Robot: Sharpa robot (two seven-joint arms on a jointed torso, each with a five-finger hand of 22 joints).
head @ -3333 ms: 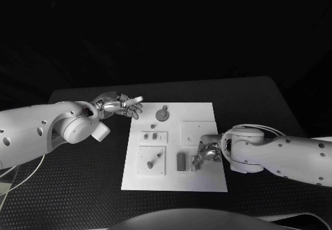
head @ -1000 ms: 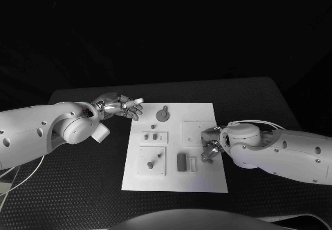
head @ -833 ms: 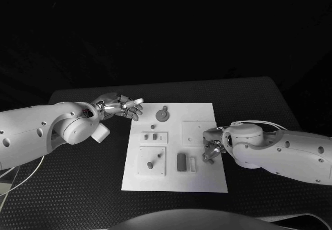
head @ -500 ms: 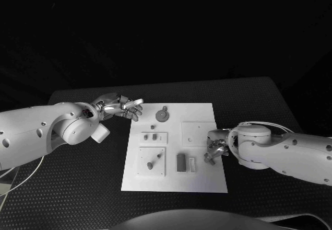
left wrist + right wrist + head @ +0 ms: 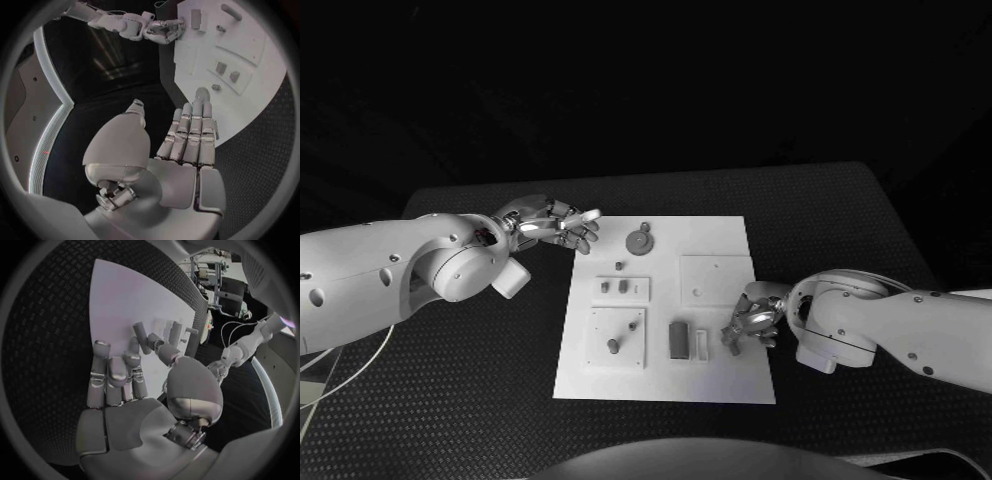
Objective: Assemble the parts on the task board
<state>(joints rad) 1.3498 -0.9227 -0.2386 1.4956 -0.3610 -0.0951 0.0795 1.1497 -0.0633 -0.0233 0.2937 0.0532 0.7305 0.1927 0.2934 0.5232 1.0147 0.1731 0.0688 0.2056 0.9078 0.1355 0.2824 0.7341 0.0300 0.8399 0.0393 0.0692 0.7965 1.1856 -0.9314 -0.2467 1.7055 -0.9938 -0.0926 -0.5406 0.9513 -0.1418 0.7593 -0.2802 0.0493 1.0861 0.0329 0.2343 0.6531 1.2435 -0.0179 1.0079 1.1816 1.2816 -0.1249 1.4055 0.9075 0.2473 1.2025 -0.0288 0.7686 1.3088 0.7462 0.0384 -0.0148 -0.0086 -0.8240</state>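
The left hand is open beside the task board, and the right hand is nearly closed over its right edge.

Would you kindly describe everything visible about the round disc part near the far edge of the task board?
The round disc part is a small grey, flat-looking circle with a short stem pointing toward the far edge. It lies on the white task board, at the far edge left of the middle. Nothing touches it; the left hand hangs just off the board's left edge beside it, fingers spread.
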